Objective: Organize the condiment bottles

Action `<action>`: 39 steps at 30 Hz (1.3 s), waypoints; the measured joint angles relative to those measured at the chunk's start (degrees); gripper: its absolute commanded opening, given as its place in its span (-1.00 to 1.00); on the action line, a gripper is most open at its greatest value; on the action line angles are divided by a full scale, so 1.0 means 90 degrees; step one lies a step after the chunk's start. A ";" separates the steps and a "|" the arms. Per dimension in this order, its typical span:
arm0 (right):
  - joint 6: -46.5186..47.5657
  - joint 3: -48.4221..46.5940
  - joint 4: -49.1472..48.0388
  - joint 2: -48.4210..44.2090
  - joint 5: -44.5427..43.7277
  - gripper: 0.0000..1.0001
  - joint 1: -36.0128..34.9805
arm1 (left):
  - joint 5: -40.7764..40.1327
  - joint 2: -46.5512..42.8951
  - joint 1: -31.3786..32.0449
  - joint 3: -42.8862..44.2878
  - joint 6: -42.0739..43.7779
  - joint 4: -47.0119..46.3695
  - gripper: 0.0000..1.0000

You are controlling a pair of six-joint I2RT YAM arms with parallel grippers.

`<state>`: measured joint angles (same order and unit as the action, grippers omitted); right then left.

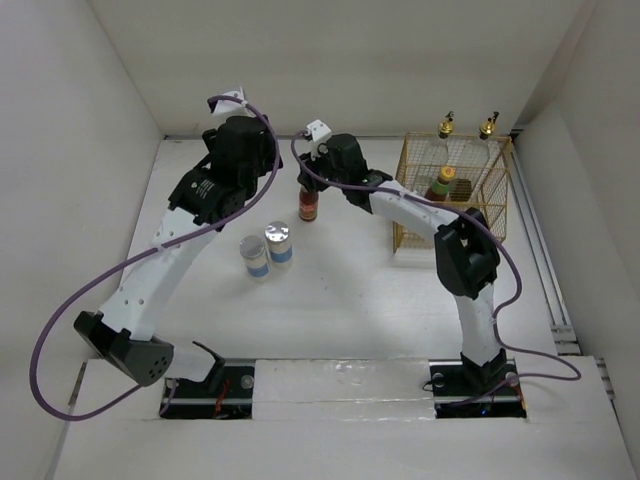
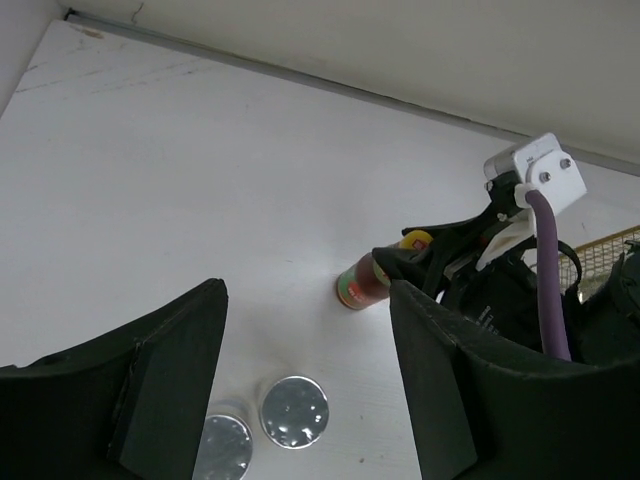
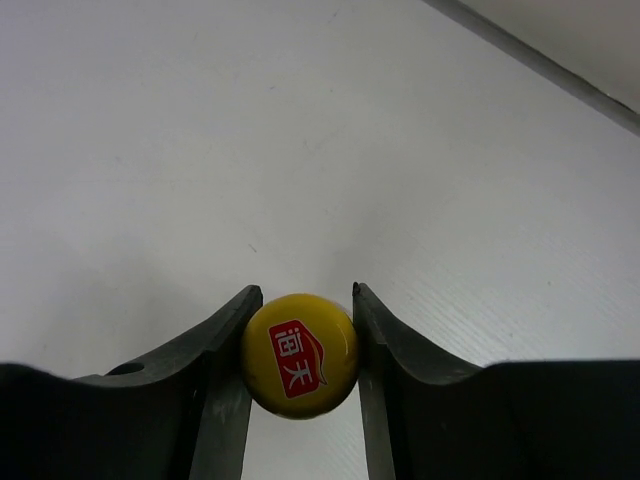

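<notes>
My right gripper [image 1: 311, 183] is shut on the yellow cap [image 3: 298, 355] of a small red-and-green-labelled sauce bottle [image 1: 309, 206], upright at the table's middle back; it also shows in the left wrist view [image 2: 362, 283]. My left gripper [image 1: 245, 170] is open and empty, held high above two silver-lidded blue-and-white jars [image 1: 279, 243] [image 1: 255, 257], whose lids [image 2: 294, 411] [image 2: 222, 447] show between its fingers [image 2: 170, 370]. A second sauce bottle [image 1: 443, 185] stands in the gold wire basket [image 1: 490, 200]. Two tall glass bottles with gold stoppers [image 1: 446, 125] [image 1: 488, 125] stand at the basket's back edge.
White walls enclose the table on the left, back and right. The right arm's forearm [image 1: 420, 215] reaches across in front of the basket. A purple cable [image 1: 60, 320] loops off the left arm. The right arm's wrist [image 2: 520, 300] sits close to my left gripper's right finger.
</notes>
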<state>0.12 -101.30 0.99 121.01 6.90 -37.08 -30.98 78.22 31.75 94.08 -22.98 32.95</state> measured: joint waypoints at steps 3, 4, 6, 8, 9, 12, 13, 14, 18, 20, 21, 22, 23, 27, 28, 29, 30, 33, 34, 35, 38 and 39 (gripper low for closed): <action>-0.0114 0.0459 0.0046 -0.0442 -0.0058 -0.90 0.0024 | 0.0107 0.0010 0.0000 0.0005 0.0000 -0.0015 0.26; -0.0180 0.0663 0.0112 -0.0712 -0.0061 -0.92 0.0032 | 0.0153 0.0029 0.0000 0.0017 0.0000 -0.0012 0.26; -0.0267 0.1049 0.0318 -0.1365 -0.0078 -0.95 0.0095 | 0.0316 0.0100 0.0000 0.0073 0.0000 -0.0032 0.29; -0.0355 0.1406 0.0493 -0.2273 -0.0131 -0.97 0.0226 | 0.0491 0.0233 0.0000 0.0182 0.0000 -0.0056 0.32; -0.0403 0.1481 0.0639 -0.2589 -0.0155 -0.97 0.0294 | 0.0614 0.0306 0.0000 0.0243 0.0000 -0.0078 0.34; -0.0529 0.1707 0.0821 -0.4221 -0.0245 -1.00 0.0780 | 0.0959 0.0554 0.0000 0.0415 -0.0002 -0.0143 0.36; -0.0559 0.1734 0.0874 -0.4675 -0.0282 -1.00 0.1008 | 0.1088 0.0622 0.0000 0.0474 -0.0002 -0.0155 0.36; -0.0590 0.1739 0.0937 -0.5095 -0.0308 -1.00 0.1248 | 0.1205 0.0702 0.0000 0.0525 -0.0005 -0.0168 0.36; -0.0639 0.1644 0.1406 -0.6183 -0.0529 -1.00 0.2331 | 0.1702 0.1018 0.0000 0.0828 -0.0027 -0.0202 0.41; -0.0610 0.1518 0.1756 -0.6356 -0.0651 -1.00 0.2817 | 0.1931 0.1178 0.0000 0.1015 -0.0051 -0.0216 0.45; -0.0614 0.1489 0.1892 -0.6377 -0.0648 -1.00 0.3041 | 0.2011 0.1246 0.0000 0.1088 -0.0053 -0.0221 0.48; -0.0617 0.1479 0.1999 -0.6373 -0.0648 -1.00 0.3211 | 0.2171 0.1319 -0.0029 0.1161 -0.0073 -0.0238 0.48; -0.0617 0.1479 0.2110 -0.6358 -0.0648 -1.00 0.3429 | 0.2460 0.1389 -0.0092 0.1214 -0.0107 -0.0284 0.50; -0.0663 0.1729 0.2314 -0.6013 -0.0629 -1.00 0.4165 | 0.3412 0.1666 -0.0554 0.1268 -0.0318 -0.0379 0.48; -0.0665 0.1800 0.2344 -0.5904 -0.0629 -1.00 0.4299 | 0.3373 0.1792 -0.0617 0.1375 -0.0291 -0.0299 0.48; -0.0663 0.1858 0.2375 -0.5785 -0.0644 -1.00 0.4418 | 0.3303 0.1921 -0.0644 0.1496 -0.0262 -0.0262 0.48; -0.0663 0.1894 0.2407 -0.5666 -0.0675 -1.00 0.4515 | 0.3259 0.2021 -0.0619 0.1593 -0.0233 -0.0245 0.48; -0.0663 0.1967 0.2404 -0.5350 -0.0733 -1.00 0.4668 | 0.3257 0.2089 -0.0435 0.1673 -0.0165 -0.0209 0.48; -0.0661 0.1987 0.2387 -0.5280 -0.0746 -1.00 0.4677 | 0.3264 0.2086 -0.0384 0.1685 -0.0158 -0.0206 0.48; -0.0661 0.1989 0.2385 -0.5219 -0.0748 -1.00 0.4702 | 0.3274 0.2074 -0.0328 0.1688 -0.0136 -0.0226 0.48; -0.0661 0.1989 0.2283 -0.5100 -0.0772 -1.00 0.4726 | 0.3266 0.2057 -0.0291 0.1683 -0.0090 -0.0228 0.50; -0.0661 0.1989 0.2225 -0.5061 -0.0777 -1.00 0.4738 | 0.3264 0.2047 -0.0294 0.1668 -0.0075 -0.0233 0.50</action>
<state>-5.82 -83.40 21.02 75.46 -0.10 5.56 -1.61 96.64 29.10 109.10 -23.66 30.85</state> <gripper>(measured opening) 0.442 0.747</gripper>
